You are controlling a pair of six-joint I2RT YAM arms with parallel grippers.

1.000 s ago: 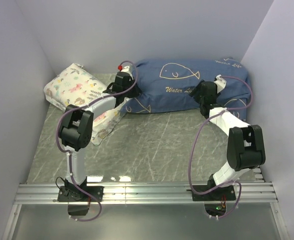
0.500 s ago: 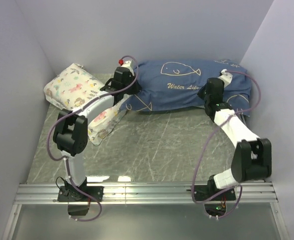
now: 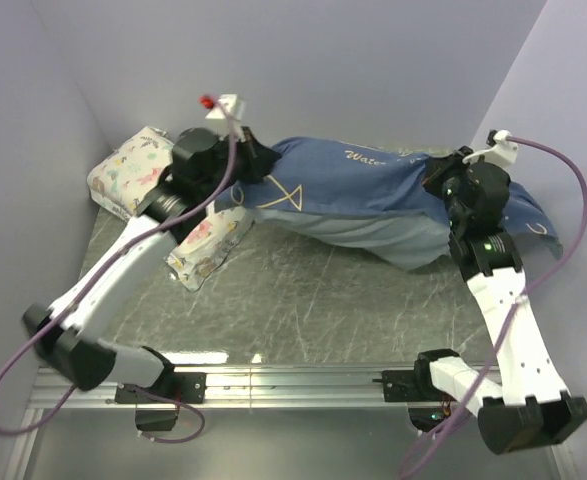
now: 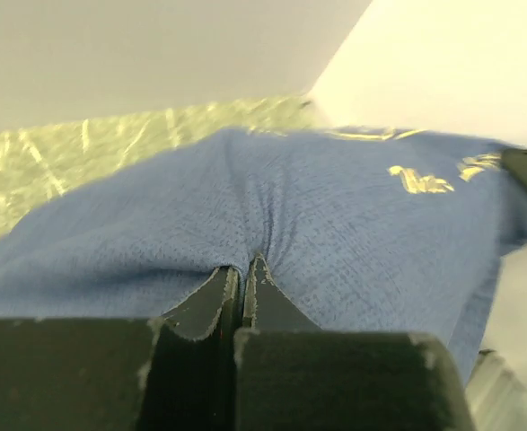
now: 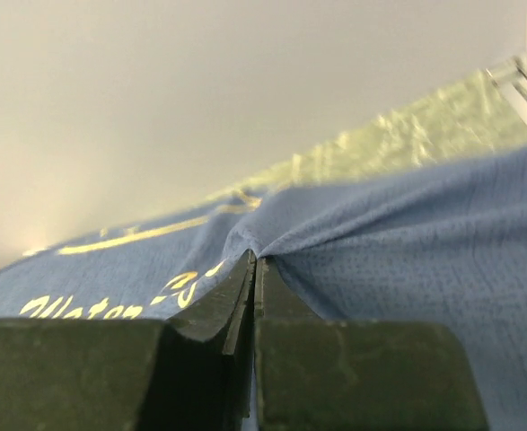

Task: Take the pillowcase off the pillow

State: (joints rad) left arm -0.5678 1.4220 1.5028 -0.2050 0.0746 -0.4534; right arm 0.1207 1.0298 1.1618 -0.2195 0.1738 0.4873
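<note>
The blue pillowcase (image 3: 343,190) with cream whale outlines hangs stretched between my two grippers, lifted off the table at the back. Its lower side sags in a paler blue bulge (image 3: 398,238). The pillow is out of the case, which hangs empty. My left gripper (image 3: 261,160) is shut on a pinch of cloth at the left end. My right gripper (image 3: 436,185) is shut on a pinch near the right end. In the left wrist view the fingertips (image 4: 243,269) squeeze a fold of the pillowcase (image 4: 335,206). The right wrist view shows the same: gripper (image 5: 255,261), pillowcase (image 5: 407,242).
The white floral-print pillow (image 3: 133,172) lies at the back left, its near end (image 3: 205,243) under the left arm. Grey walls close in the back and both sides. The marbled tabletop (image 3: 303,300) spreads in front, with the metal rail (image 3: 293,385) at the near edge.
The right gripper has closed on the cloth. Both arms have risen and swung outward, lifting the pillowcase off the table and pulling it taut between them.
</note>
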